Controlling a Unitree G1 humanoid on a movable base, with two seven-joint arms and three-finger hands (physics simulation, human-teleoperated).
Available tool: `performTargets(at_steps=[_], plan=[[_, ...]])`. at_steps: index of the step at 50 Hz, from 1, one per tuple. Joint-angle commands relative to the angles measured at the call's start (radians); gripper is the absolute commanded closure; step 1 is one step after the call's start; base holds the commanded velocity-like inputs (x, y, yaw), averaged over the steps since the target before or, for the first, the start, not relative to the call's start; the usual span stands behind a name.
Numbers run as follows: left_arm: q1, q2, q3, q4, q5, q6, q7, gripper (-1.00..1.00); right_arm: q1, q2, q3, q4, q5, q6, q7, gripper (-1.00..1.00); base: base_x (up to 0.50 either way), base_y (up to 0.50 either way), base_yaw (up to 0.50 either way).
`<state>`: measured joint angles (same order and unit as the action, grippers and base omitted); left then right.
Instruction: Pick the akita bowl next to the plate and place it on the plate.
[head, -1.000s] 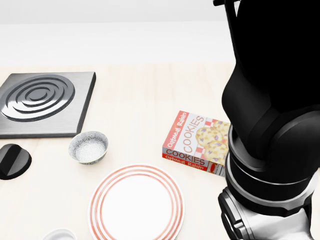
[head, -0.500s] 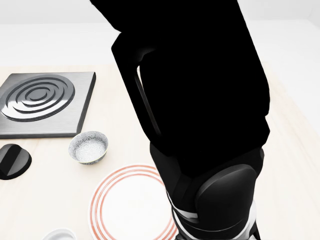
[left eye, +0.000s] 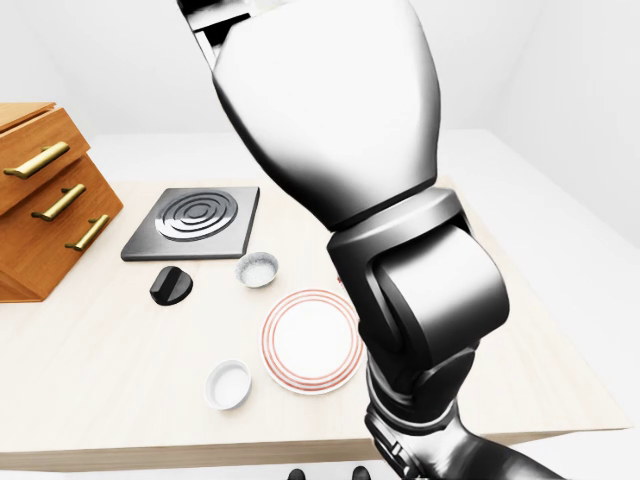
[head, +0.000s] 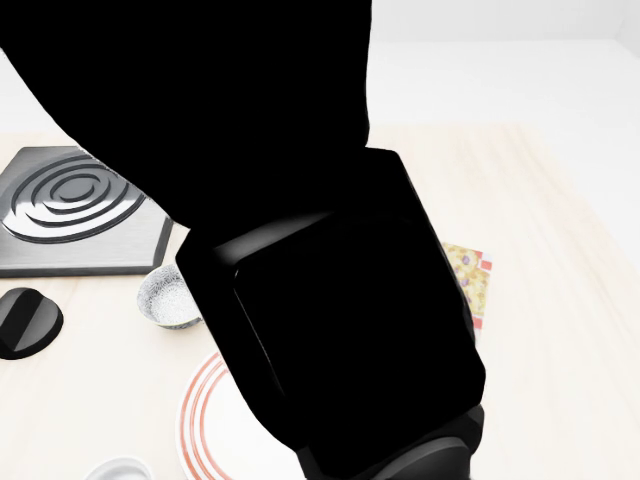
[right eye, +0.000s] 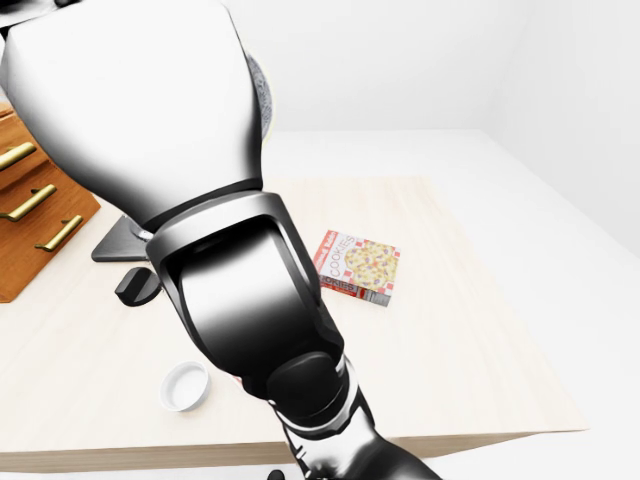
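Carrying the akita bowl (left eye: 257, 268) is the step I judge to be in hand, and the grasp is made. Another bowl sits upright on the table (left eye: 110, 350), just beside the plate (left eye: 310, 335) at its upper left in the left-eye view, and apart from its rim. My right arm (left eye: 400, 290) stands raised across all three views and fills most of the head view. My right hand lies beyond the top edge, its fingers closed on the bowl, and my left hand shows in no view. The next move, in my judgement, is to carry the held bowl over the plate and lower it onto the plate's bare centre. Clearances noted: the burner plate (left eye: 195, 222) lies just above the other bowl and the black knob (left eye: 173, 285) near on its left. A small white bowl (left eye: 228, 384) sits near the plate's lower left, toward the table's near edge. The cookie box (right eye: 358, 267) lies well apart on the right with bare table about it. The drawer cabinet (left eye: 45, 200) bounds the left side.
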<state>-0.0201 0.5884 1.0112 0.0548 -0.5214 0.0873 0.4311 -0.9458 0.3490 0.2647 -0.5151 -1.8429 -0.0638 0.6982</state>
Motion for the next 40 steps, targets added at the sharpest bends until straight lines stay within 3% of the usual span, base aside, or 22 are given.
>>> performTargets(at_steps=[1,6,25,34,40], plan=[[-0.001,-0.002,-0.004,0.004,0.002,0.0,0.0,-1.0,0.155,0.0,0.07,-0.034,-0.09,-0.023,0.0,1.0,0.0,0.0,0.0],[0.0,-0.004,-0.007,0.009,0.004,0.0,-0.003,-1.0,0.264,0.0,0.128,-0.051,-0.128,-0.023,0.0,1.0,0.0,0.0,0.0],[0.006,-0.005,-0.006,0.007,0.0,0.0,-0.004,-1.0,0.406,0.0,0.269,-0.06,-0.129,-0.023,0.0,1.0,0.0,0.0,0.0],[0.004,-0.006,-0.003,-0.001,0.003,0.0,-0.003,-1.0,0.442,0.0,0.289,-0.058,-0.129,-0.023,0.0,1.0,0.0,0.0,0.0],[0.001,-0.009,-0.007,0.003,0.007,0.0,-0.005,-1.0,0.48,0.0,0.312,-0.07,-0.129,-0.007,0.0,1.0,0.0,0.0,0.0]])
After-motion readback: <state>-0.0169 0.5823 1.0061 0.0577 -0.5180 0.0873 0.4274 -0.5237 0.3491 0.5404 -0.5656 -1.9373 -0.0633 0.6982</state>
